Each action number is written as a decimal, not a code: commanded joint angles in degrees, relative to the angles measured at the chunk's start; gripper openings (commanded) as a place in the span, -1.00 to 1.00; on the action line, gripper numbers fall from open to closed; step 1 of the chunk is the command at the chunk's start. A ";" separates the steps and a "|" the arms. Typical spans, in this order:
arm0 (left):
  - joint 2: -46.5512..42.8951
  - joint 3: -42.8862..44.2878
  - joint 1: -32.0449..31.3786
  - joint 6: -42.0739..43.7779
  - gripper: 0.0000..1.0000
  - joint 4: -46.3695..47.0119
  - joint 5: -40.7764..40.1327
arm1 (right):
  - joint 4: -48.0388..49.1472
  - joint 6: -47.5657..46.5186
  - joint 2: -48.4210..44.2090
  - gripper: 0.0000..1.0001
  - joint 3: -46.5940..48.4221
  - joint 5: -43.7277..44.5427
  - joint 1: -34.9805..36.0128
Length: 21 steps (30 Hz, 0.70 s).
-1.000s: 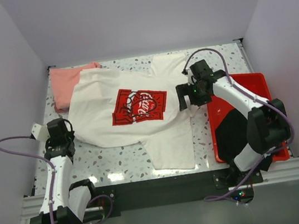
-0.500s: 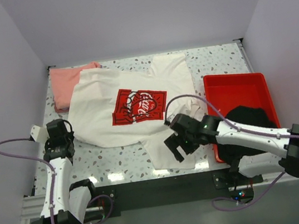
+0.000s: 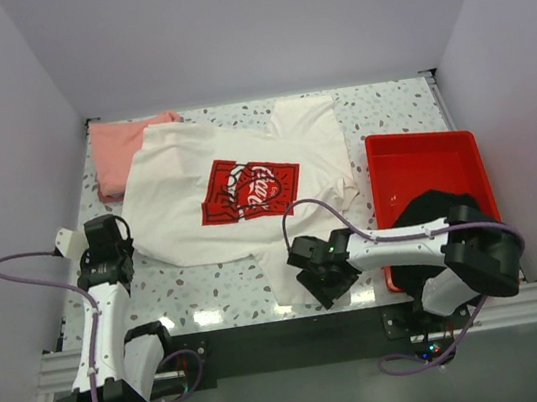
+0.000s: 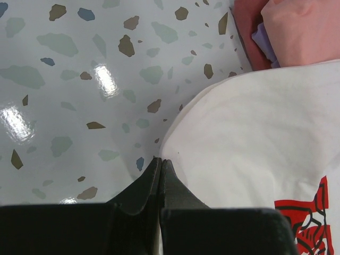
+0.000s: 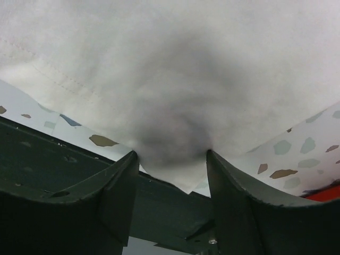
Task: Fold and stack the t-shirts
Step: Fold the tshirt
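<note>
Two end effectors at the cream-white t-shirt (image 3: 183, 168), which lies spread print-up on the worktop (image 3: 205, 283), overlapping the salmon-pink t-shirt (image 3: 114, 148) at far left. Left end effector (image 4: 161, 159): fingers pressed together at the shirt's left edge; whether cloth is pinched, cannot tell. Right end effector (image 5: 171, 155): fingers apart, straddling the near sleeve's corner.

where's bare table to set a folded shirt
Bare: back right, beyond the red tray, beside the white tee; near left, between the left gripper and the tee's near end. Crowded: centre, and back left by the pink tee.
</note>
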 commanded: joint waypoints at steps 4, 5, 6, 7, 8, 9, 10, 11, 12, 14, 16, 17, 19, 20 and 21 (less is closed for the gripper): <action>-0.30 2.26 0.44 -1.92 -1.00 -0.78 -1.76 | 2.52 6.96 -1.38 -0.36 -5.29 -0.90 1.05; -0.39 2.26 0.35 -2.01 -1.00 -0.86 -1.76 | 2.08 7.50 -1.91 -0.71 -5.46 -0.81 1.06; -0.39 2.44 0.35 -1.92 -1.00 -0.95 -1.68 | 0.34 8.20 -3.39 -0.81 -4.86 -0.54 1.32; -0.48 2.53 0.35 -2.10 -1.00 -1.39 -1.68 | -1.16 8.64 -4.45 -0.96 -4.15 -0.11 1.41; -0.83 2.88 0.35 -2.18 -1.00 -1.65 -1.59 | -4.92 8.82 -5.68 -1.00 -3.19 0.59 1.49; -1.01 3.23 0.35 -2.27 -1.00 -1.83 -1.59 | -6.96 8.74 -6.91 -1.00 -0.92 0.60 1.84; -1.09 3.49 0.35 -2.27 -1.00 -2.70 -1.85 | -8.98 8.65 -9.88 -1.00 0.32 0.43 2.02; -1.53 4.10 0.35 -2.62 -1.00 -3.06 -1.94 | -12.56 8.30 -11.30 -1.00 1.47 -1.23 2.02; -1.71 4.46 0.35 -2.89 -1.00 -3.67 -2.11 | -14.34 8.04 -12.71 -1.00 3.65 -2.20 2.02; -2.41 5.42 0.35 -3.85 -1.00 -5.95 -2.82 | -17.07 8.38 -15.61 -1.00 5.34 -4.92 2.02; -2.94 5.87 0.35 -4.64 -1.00 -8.32 -3.69 | -19.28 9.35 -17.20 -1.00 6.84 -10.46 2.28; -3.55 6.30 0.35 -5.26 -1.00 -8.94 -3.96 | -19.37 9.79 -18.77 -1.00 7.01 -12.04 2.46; -4.08 6.57 0.35 -5.87 -1.00 -11.05 -4.92 | -19.10 11.27 -19.75 -1.00 6.58 -16.62 3.42; -4.78 6.66 0.35 -6.66 -1.00 -11.67 -5.45 | -18.58 11.81 -20.19 -1.00 6.40 -17.49 3.95; -5.14 6.57 0.35 -6.84 -1.00 -12.20 -6.06 | -18.23 12.25 -20.19 -1.00 5.79 -19.24 4.83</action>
